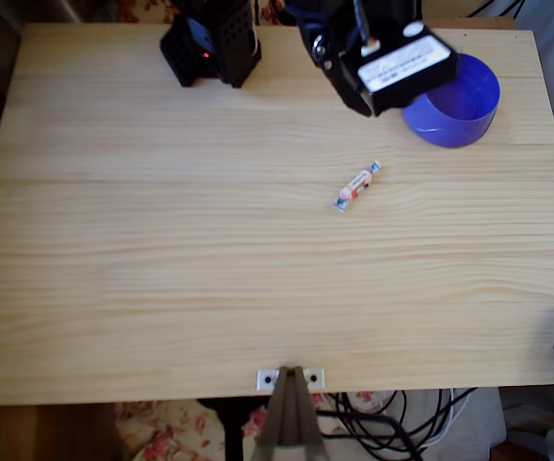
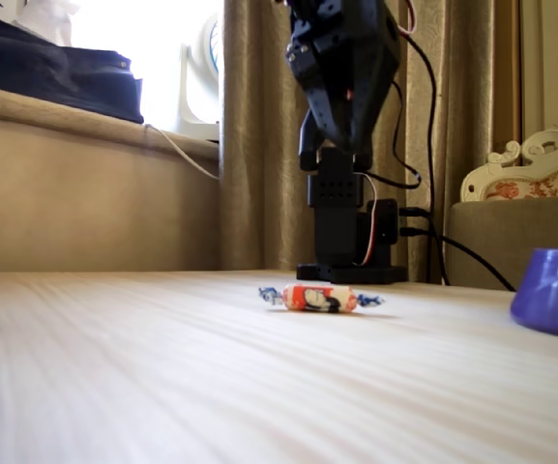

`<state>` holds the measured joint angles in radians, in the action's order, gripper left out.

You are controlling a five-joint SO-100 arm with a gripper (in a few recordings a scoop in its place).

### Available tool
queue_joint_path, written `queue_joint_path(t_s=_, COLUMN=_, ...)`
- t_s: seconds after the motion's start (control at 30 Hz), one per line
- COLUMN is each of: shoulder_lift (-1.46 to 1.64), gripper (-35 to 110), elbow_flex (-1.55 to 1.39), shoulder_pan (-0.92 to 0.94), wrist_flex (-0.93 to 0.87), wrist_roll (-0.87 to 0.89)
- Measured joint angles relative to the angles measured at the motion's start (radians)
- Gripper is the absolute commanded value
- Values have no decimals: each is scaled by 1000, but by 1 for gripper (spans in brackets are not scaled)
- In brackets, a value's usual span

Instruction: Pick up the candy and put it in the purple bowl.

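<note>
Candy [image 1: 357,184] flat on the wooden surface [image 1: 161,269], untouched — purple bowl [image 1: 454,104] well apart; hand [image 2: 336,155] raised high above, empty — fully closed

A home living room, beige curtains [image 2: 259,126] drawn beside a bright window, white fan [image 2: 201,77] on the sill, carved floral sofa back [image 2: 535,174], floral rug [image 1: 171,432] under the pine bench [image 1: 161,240]

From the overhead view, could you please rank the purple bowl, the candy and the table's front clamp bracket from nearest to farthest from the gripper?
From the gripper:
1. Purple bowl, just to its right.
2. Candy, below it, mid-table.
3. Clamp bracket, at the table's bottom edge.
</note>
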<state>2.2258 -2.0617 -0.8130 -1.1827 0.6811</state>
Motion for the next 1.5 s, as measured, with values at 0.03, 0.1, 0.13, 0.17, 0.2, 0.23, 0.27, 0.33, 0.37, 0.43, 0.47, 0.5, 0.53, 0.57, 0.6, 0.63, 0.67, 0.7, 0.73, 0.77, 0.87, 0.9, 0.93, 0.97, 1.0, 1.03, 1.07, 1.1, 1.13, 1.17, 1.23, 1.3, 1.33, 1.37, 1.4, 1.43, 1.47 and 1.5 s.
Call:
queue_joint_path(t_s=0.03, shoulder_lift=-3, gripper=-1, elbow_flex=0, shoulder_pan=-6, wrist_flex=14, wrist_roll=-8)
queue_joint_path(t_s=0.1, shoulder_lift=-6, gripper=-1, elbow_flex=0, shoulder_pan=-31, wrist_flex=37, wrist_roll=-52)
queue_joint_path(t_s=0.13, shoulder_lift=-6, gripper=-1, elbow_flex=0, shoulder_pan=-43, wrist_flex=55, wrist_roll=-94)
queue_joint_path(t_s=0.17, shoulder_lift=-5, gripper=-1, elbow_flex=0, shoulder_pan=-52, wrist_flex=67, wrist_roll=-144)
queue_joint_path(t_s=0.2, shoulder_lift=-5, gripper=-1, elbow_flex=0, shoulder_pan=-66, wrist_flex=81, wrist_roll=-195)
queue_joint_path(t_s=0.23, shoulder_lift=-5, gripper=1, elbow_flex=0, shoulder_pan=-81, wrist_flex=95, wrist_roll=-241)
queue_joint_path(t_s=0.27, shoulder_lift=-5, gripper=2, elbow_flex=0, shoulder_pan=-94, wrist_flex=104, wrist_roll=-273)
queue_joint_path(t_s=0.33, shoulder_lift=-5, gripper=4, elbow_flex=0, shoulder_pan=-106, wrist_flex=114, wrist_roll=-245)
queue_joint_path(t_s=0.37, shoulder_lift=-5, gripper=7, elbow_flex=0, shoulder_pan=-104, wrist_flex=114, wrist_roll=-222)
queue_joint_path(t_s=0.43, shoulder_lift=-5, gripper=7, elbow_flex=-21, shoulder_pan=-104, wrist_flex=127, wrist_roll=-167)
queue_joint_path(t_s=0.47, shoulder_lift=-3, gripper=7, elbow_flex=-44, shoulder_pan=-107, wrist_flex=155, wrist_roll=-129)
queue_joint_path(t_s=0.5, shoulder_lift=6, gripper=7, elbow_flex=-77, shoulder_pan=-110, wrist_flex=187, wrist_roll=-100)
queue_joint_path(t_s=0.53, shoulder_lift=18, gripper=7, elbow_flex=-106, shoulder_pan=-110, wrist_flex=221, wrist_roll=-91)
queue_joint_path(t_s=0.57, shoulder_lift=23, gripper=7, elbow_flex=-117, shoulder_pan=-115, wrist_flex=245, wrist_roll=-77)
queue_joint_path(t_s=0.6, shoulder_lift=29, gripper=7, elbow_flex=-129, shoulder_pan=-117, wrist_flex=264, wrist_roll=-58)
queue_joint_path(t_s=0.63, shoulder_lift=34, gripper=7, elbow_flex=-146, shoulder_pan=-123, wrist_flex=284, wrist_roll=-28)
queue_joint_path(t_s=0.67, shoulder_lift=43, gripper=7, elbow_flex=-164, shoulder_pan=-126, wrist_flex=307, wrist_roll=6)
queue_joint_path(t_s=0.7, shoulder_lift=57, gripper=7, elbow_flex=-186, shoulder_pan=-123, wrist_flex=328, wrist_roll=58)
queue_joint_path(t_s=0.73, shoulder_lift=71, gripper=7, elbow_flex=-199, shoulder_pan=-118, wrist_flex=331, wrist_roll=104)
queue_joint_path(t_s=0.77, shoulder_lift=78, gripper=7, elbow_flex=-201, shoulder_pan=-115, wrist_flex=316, wrist_roll=160)
queue_joint_path(t_s=0.87, shoulder_lift=86, gripper=7, elbow_flex=-199, shoulder_pan=-114, wrist_flex=256, wrist_roll=291)
queue_joint_path(t_s=0.9, shoulder_lift=77, gripper=7, elbow_flex=-190, shoulder_pan=-112, wrist_flex=224, wrist_roll=325)
queue_joint_path(t_s=0.93, shoulder_lift=52, gripper=7, elbow_flex=-163, shoulder_pan=-107, wrist_flex=186, wrist_roll=345)
queue_joint_path(t_s=0.97, shoulder_lift=17, gripper=7, elbow_flex=-124, shoulder_pan=-103, wrist_flex=144, wrist_roll=360)
queue_joint_path(t_s=1.0, shoulder_lift=-28, gripper=7, elbow_flex=-78, shoulder_pan=-95, wrist_flex=100, wrist_roll=380)
queue_joint_path(t_s=1.03, shoulder_lift=-69, gripper=7, elbow_flex=-29, shoulder_pan=-92, wrist_flex=63, wrist_roll=390)
queue_joint_path(t_s=1.07, shoulder_lift=-114, gripper=7, elbow_flex=17, shoulder_pan=-89, wrist_flex=34, wrist_roll=400)
queue_joint_path(t_s=1.1, shoulder_lift=-144, gripper=7, elbow_flex=48, shoulder_pan=-86, wrist_flex=21, wrist_roll=405)
queue_joint_path(t_s=1.13, shoulder_lift=-170, gripper=7, elbow_flex=72, shoulder_pan=-86, wrist_flex=12, wrist_roll=419)
queue_joint_path(t_s=1.17, shoulder_lift=-184, gripper=7, elbow_flex=86, shoulder_pan=-86, wrist_flex=5, wrist_roll=437)
queue_joint_path(t_s=1.23, shoulder_lift=-193, gripper=7, elbow_flex=101, shoulder_pan=-87, wrist_flex=-12, wrist_roll=482)
queue_joint_path(t_s=1.3, shoulder_lift=-193, gripper=7, elbow_flex=106, shoulder_pan=-92, wrist_flex=-17, wrist_roll=522)
queue_joint_path(t_s=1.33, shoulder_lift=-193, gripper=7, elbow_flex=106, shoulder_pan=-92, wrist_flex=-18, wrist_roll=543)
queue_joint_path(t_s=1.37, shoulder_lift=-193, gripper=7, elbow_flex=104, shoulder_pan=-87, wrist_flex=-20, wrist_roll=568)
queue_joint_path(t_s=1.4, shoulder_lift=-193, gripper=7, elbow_flex=104, shoulder_pan=-80, wrist_flex=-20, wrist_roll=594)
queue_joint_path(t_s=1.43, shoulder_lift=-193, gripper=7, elbow_flex=104, shoulder_pan=-78, wrist_flex=-20, wrist_roll=623)
queue_joint_path(t_s=1.47, shoulder_lift=-193, gripper=7, elbow_flex=95, shoulder_pan=-78, wrist_flex=-20, wrist_roll=650)
queue_joint_path(t_s=1.5, shoulder_lift=-193, gripper=7, elbow_flex=91, shoulder_pan=-80, wrist_flex=-26, wrist_roll=673)
